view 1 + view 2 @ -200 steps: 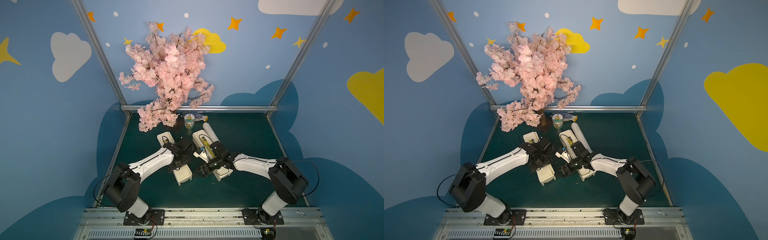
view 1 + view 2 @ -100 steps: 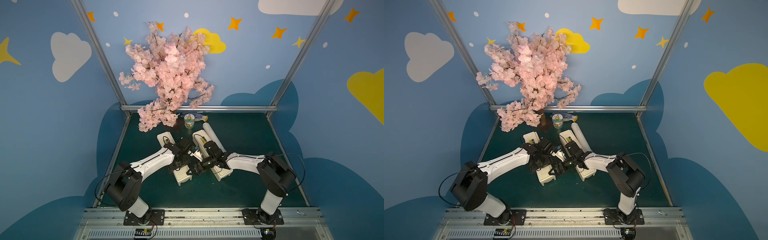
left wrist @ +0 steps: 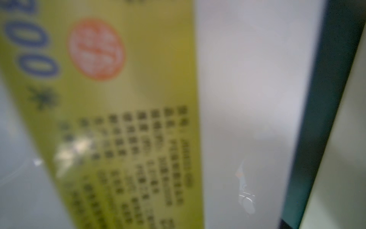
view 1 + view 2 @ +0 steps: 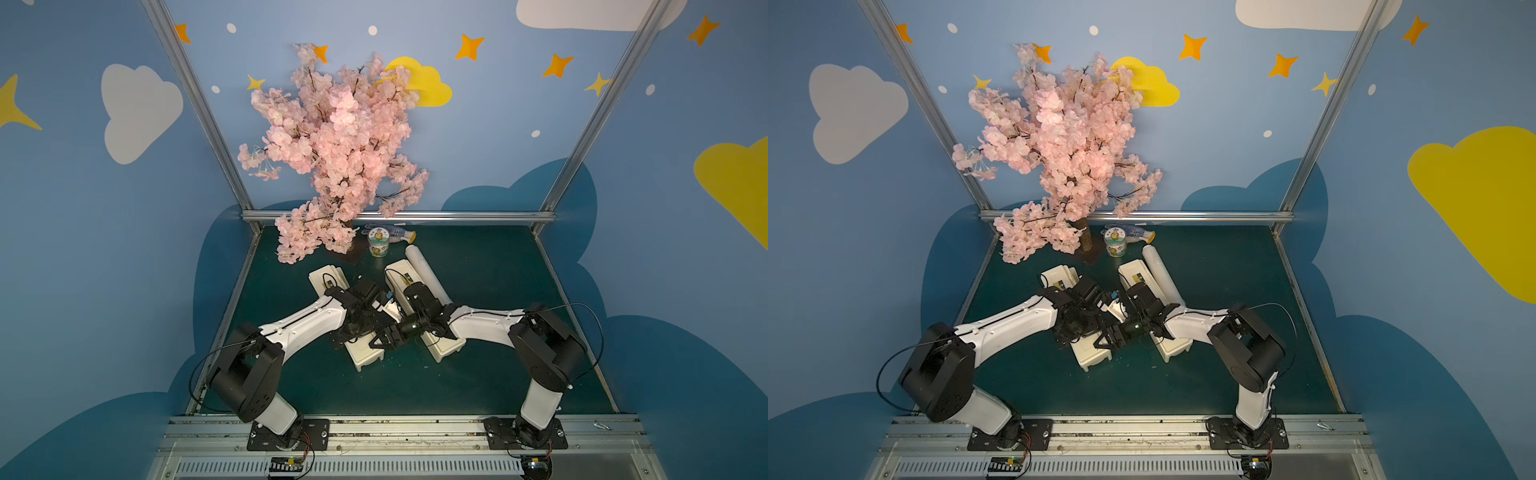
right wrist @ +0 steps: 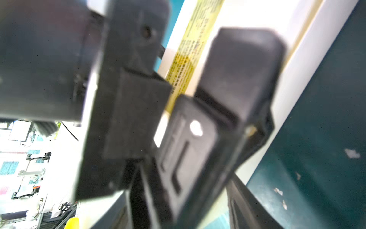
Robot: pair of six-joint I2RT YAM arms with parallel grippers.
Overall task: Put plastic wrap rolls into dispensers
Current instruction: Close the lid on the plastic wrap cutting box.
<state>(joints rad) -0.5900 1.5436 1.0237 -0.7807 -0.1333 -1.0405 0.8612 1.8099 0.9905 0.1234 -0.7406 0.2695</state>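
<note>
Two cream-white dispensers lie on the green table in both top views, the left dispenser (image 4: pixel 366 358) (image 4: pixel 1090 360) and the right dispenser (image 4: pixel 447 350) (image 4: pixel 1135 271). One plastic wrap roll (image 4: pixel 422 267) (image 4: pixel 1157 267) lies along the right dispenser's far side. My left gripper (image 4: pixel 358 328) (image 4: pixel 1077 329) sits low over the left dispenser. Its wrist view is filled by the blurred yellow label (image 3: pixel 118 99) on the lid. My right gripper (image 4: pixel 378 343) (image 4: pixel 1103 340) hovers at that dispenser's near end, fingers apart. In the right wrist view the left gripper's black fingers (image 5: pixel 237 69) stand wide across the label (image 5: pixel 190 59).
A small round jar (image 4: pixel 378 246) and a clear bottle with a yellow cap (image 4: pixel 401 236) sit at the back beside a pink blossom tree (image 4: pixel 336 158). Blue walls and metal posts close in the table on three sides. Both arms meet at mid-table.
My right gripper has edged slightly left to the near end of the left dispenser, close against the left gripper. The left arm has hardly moved.
</note>
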